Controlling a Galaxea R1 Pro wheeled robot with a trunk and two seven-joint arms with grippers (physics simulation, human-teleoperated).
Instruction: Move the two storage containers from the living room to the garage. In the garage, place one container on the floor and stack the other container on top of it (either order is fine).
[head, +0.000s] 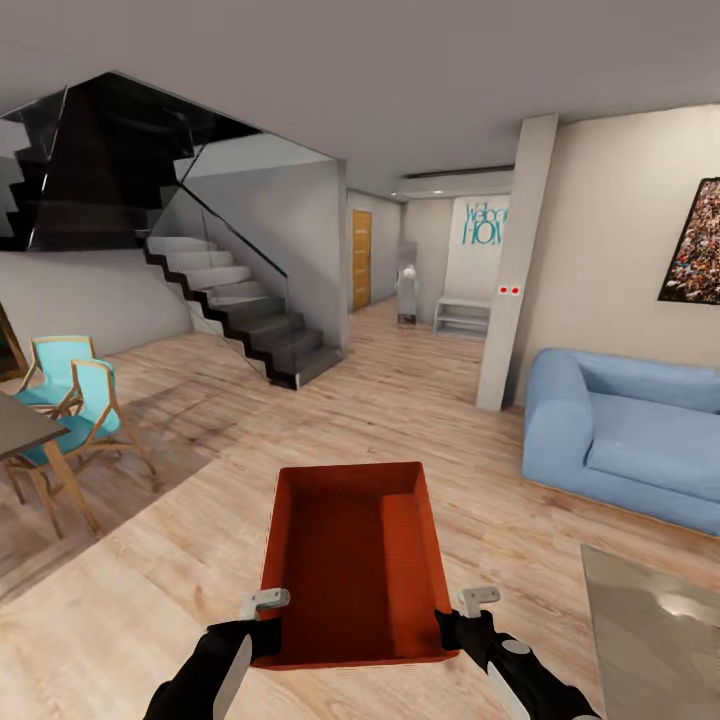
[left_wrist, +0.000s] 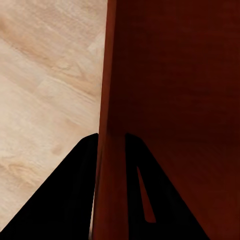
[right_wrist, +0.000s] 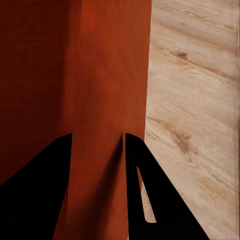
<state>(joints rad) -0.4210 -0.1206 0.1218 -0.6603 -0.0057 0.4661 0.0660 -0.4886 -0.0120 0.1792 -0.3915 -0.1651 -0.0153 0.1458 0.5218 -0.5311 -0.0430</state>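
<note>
Smooth orange-red rectangular container, tapered walls

Item count: one storage container, two grippers (left gripper, right gripper), two chairs, one sofa, one staircase, one framed picture.

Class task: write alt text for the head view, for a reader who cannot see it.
An orange-red lidless rectangular plastic bin is held above light wood plank flooring, the left gripper and right gripper each clamping a near corner. A light-blue sofa sits right, a grey staircase left.
</note>
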